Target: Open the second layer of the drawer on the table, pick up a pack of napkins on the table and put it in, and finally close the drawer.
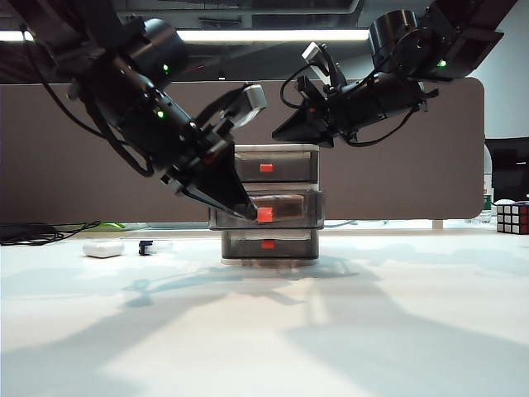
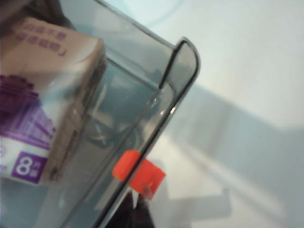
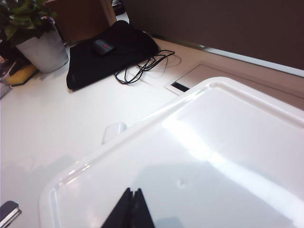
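smoky grey plastic is filling the left wrist view, where the second layer [image 2: 142,118] is standing pulled out from the drawer [image 1: 273,203], and the pack of napkins [image 2: 42,95] is lying inside it, purple-and-white print facing up and one beige side lying close to the layer's front wall. in the exterior view the second layer [image 1: 269,211] is jutting forward of the tiers above and below it, with a brownish shape showing through its front. the left gripper [image 1: 248,212] is reaching down from the upper left of the drawer to the front of that middle tier, its fingers pressed together with their dark tips just beside the red-orange tab [image 2: 138,172]; whether they are touching the tab cannot be told. the right gripper [image 3: 129,209] is hovering over the drawer's pale top [image 3: 204,156], its fingers also pressed together and holding nothing; from outside, the right gripper [image 1: 281,134] is sitting just above the middle of the drawer's top, with its arm running up to the right. the drawer is standing on the table [image 1: 264,331]. left of the drawer a small white rounded case [image 1: 103,248] is resting on the table, with a small dark object [image 1: 146,246] between them. far to the right of the drawer, a puzzle cube [image 1: 512,217] is sitting at the table's edge.
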`<act>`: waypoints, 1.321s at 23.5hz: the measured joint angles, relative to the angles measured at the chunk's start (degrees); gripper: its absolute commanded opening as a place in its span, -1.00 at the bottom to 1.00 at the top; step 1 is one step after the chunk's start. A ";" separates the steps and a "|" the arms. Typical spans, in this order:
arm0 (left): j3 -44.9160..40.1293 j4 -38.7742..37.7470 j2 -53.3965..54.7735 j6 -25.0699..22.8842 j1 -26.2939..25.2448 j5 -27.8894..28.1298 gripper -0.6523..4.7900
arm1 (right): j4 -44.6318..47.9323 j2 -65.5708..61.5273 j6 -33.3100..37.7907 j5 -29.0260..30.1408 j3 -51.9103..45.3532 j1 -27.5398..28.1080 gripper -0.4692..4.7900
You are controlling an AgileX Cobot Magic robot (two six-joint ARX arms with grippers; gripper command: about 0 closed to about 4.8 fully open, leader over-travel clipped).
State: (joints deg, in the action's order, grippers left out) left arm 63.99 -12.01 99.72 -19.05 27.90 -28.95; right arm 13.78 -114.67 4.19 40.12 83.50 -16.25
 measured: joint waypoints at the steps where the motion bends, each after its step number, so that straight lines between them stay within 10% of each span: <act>1: 0.00 0.92 0.48 0.72 0.00 0.70 -0.78 | 0.00 -0.17 -0.15 0.02 0.04 0.00 -0.84; 24: -0.11 24.15 6.62 7.21 0.02 15.87 -0.78 | -1.07 -0.61 -5.53 1.90 0.52 0.04 -0.84; 31: -15.19 17.29 -18.45 4.72 -0.07 19.21 -0.78 | -14.64 17.77 -15.98 -4.66 -0.37 0.22 -0.84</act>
State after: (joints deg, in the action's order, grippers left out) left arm 48.80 5.28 81.28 -14.33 27.83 -9.74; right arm -0.86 -96.90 -11.79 35.46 83.13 -16.03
